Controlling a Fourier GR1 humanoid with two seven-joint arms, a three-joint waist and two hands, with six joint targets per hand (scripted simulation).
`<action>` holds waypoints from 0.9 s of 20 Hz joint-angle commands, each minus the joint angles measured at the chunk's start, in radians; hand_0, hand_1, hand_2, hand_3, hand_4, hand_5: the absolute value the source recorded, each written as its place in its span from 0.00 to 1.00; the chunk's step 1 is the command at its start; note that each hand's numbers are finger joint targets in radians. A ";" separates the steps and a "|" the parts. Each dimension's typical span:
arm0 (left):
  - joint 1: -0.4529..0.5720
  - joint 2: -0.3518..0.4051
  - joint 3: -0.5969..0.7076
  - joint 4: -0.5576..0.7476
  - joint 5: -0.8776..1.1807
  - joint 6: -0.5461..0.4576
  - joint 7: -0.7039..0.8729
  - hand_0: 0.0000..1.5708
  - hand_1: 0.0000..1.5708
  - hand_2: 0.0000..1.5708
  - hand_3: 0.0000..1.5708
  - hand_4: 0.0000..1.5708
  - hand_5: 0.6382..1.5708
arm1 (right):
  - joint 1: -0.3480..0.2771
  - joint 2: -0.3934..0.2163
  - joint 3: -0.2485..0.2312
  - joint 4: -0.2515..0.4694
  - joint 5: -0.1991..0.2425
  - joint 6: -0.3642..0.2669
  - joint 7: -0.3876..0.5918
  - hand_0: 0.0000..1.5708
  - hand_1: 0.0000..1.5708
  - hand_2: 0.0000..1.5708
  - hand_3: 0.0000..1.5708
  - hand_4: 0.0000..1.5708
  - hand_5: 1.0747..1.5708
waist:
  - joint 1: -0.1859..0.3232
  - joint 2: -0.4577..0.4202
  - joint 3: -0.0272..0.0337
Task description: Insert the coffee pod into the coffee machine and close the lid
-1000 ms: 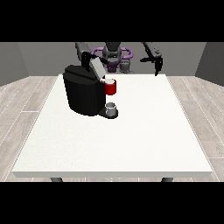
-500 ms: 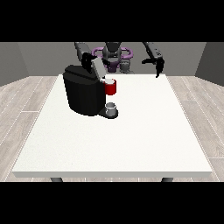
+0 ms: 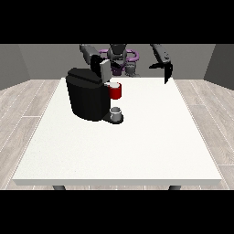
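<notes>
The black coffee machine (image 3: 88,97) stands on the white table (image 3: 137,146) at the left of its far half. Its grey lid (image 3: 105,70) is raised at the top front. A red thing at the machine (image 3: 115,91) sits at its front. Below that, a grey thing (image 3: 116,112) rests on the machine's base. The hand at the view's left (image 3: 95,61) is just behind the lid, close against it. The hand at the view's right (image 3: 167,71) hangs above the table's far edge, well right of the machine, with its fingers straight and pointing down and holding nothing.
The robot's torso (image 3: 119,57) rises behind the table's far edge. The table's near edge runs along the bottom, and wooden floor lies to both sides.
The hand at the view's right has drifted a little right and down. The hand at the view's left has shifted slightly towards the raised lid.
</notes>
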 commanded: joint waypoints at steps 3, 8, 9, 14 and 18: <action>-0.022 0.004 -0.013 0.039 -0.019 0.001 -0.014 0.00 0.00 0.00 0.00 0.21 1.00 | -0.076 0.035 0.085 0.007 0.079 -0.033 0.073 0.00 0.00 0.00 0.00 0.26 1.00 | 0.047 0.012 -0.0053; -0.053 0.036 0.007 0.069 0.020 -0.059 -0.021 0.00 0.00 0.00 0.00 0.25 1.00 | -0.114 -0.018 0.112 -0.050 0.107 -0.023 0.110 0.00 0.00 0.00 0.00 0.24 1.00 | 0.078 0.043 -0.0058; -0.079 0.016 -0.009 0.061 0.005 -0.042 -0.045 0.00 0.00 0.00 0.00 0.24 1.00 | -0.135 -0.007 0.133 -0.042 0.141 -0.053 0.109 0.00 0.00 0.00 0.00 0.27 1.00 | 0.096 0.067 -0.0062; -0.069 0.017 -0.003 0.078 -0.004 -0.015 -0.049 0.00 0.00 0.00 0.00 0.20 1.00 | -0.177 0.040 0.132 -0.008 0.133 -0.058 0.080 0.00 0.00 0.00 0.00 0.22 1.00 | 0.094 0.067 -0.0048; -0.076 0.036 0.003 0.124 0.008 -0.049 -0.080 0.00 0.00 0.00 0.00 0.23 1.00 | -0.225 0.068 0.158 0.020 0.154 -0.046 0.077 0.00 0.00 0.00 0.00 0.24 1.00 | 0.082 0.067 -0.0050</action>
